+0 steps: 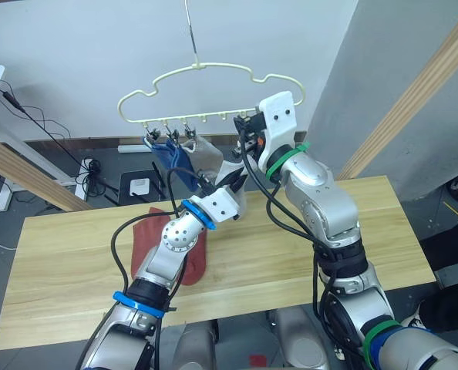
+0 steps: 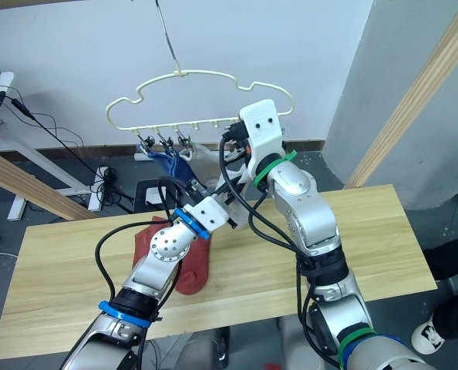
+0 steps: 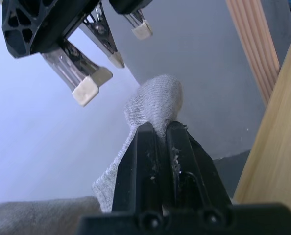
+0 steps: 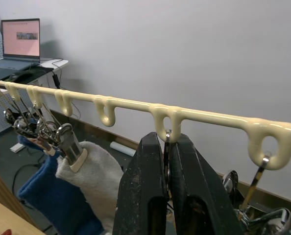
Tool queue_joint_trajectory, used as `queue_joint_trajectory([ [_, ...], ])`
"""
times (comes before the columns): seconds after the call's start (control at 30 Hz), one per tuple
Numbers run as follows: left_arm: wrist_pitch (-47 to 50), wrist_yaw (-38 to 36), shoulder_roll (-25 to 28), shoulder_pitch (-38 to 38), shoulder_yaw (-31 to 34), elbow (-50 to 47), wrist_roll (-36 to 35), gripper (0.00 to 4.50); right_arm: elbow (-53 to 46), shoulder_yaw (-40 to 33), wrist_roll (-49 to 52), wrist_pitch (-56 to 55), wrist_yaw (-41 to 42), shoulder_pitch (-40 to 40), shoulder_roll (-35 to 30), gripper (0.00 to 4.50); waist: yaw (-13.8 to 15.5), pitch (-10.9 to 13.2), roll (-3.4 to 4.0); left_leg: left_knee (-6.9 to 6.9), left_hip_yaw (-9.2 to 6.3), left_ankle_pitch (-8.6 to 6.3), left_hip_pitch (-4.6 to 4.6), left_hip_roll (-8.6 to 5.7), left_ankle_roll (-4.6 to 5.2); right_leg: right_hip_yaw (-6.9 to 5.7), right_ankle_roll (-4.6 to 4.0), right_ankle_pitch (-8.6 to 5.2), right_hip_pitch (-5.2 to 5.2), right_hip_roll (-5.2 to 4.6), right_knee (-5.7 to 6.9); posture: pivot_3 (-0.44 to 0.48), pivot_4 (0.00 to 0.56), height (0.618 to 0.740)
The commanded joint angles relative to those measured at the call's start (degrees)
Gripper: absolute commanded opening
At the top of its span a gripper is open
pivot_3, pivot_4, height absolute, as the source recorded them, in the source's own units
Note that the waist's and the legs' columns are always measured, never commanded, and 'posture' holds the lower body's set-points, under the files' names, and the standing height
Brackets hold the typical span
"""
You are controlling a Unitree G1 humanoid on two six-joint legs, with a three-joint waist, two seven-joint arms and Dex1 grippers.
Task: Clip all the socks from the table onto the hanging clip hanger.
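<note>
the left gripper [image 3: 160, 129] is pinched on a grey sock [image 3: 153, 100], held up just under the hanger [image 1: 213, 92] clips. the right gripper [image 4: 166, 147] looks clamped on a clip, probably squeezing it open. if the soft toe sags or misses the clip, it could drop. red socks [image 1: 148, 239] wait on the table [image 1: 59, 262].

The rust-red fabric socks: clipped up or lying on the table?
Lying: the rust-red fabric socks rest flat on the light wooden plank table, unclipped.
</note>
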Motion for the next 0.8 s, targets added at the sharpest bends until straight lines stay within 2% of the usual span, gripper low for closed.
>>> queue_joint_trajectory([
  [0.03, -2.7, 0.8, -0.1, -0.9, 1.8, -0.4, -1.2, 0.01, -3.1, -0.1, 1.0, -0.2, 0.3, -0.2, 0.5, 0.00, -0.2, 0.0, 0.00, 0.00, 0.00, 0.00, 0.00, 0.00, 0.00, 0.00, 0.00, 0.00, 0.00, 0.00, 0.01, -0.274, 0.334, 0.731],
  [0.8, -2.3, -0.3, -3.4, -2.0, 3.5, -0.6, -4.0, 0.01, -2.5, -0.1, 2.4, 1.3, -0.4, -0.2, 0.4, 0.00, -0.4, 0.0, 0.00, 0.00, -0.01, 0.00, 0.00, -0.01, 0.00, -0.01, 0.01, 0.00, 0.00, 0.01, 0.00, -0.267, 0.323, 0.731],
])
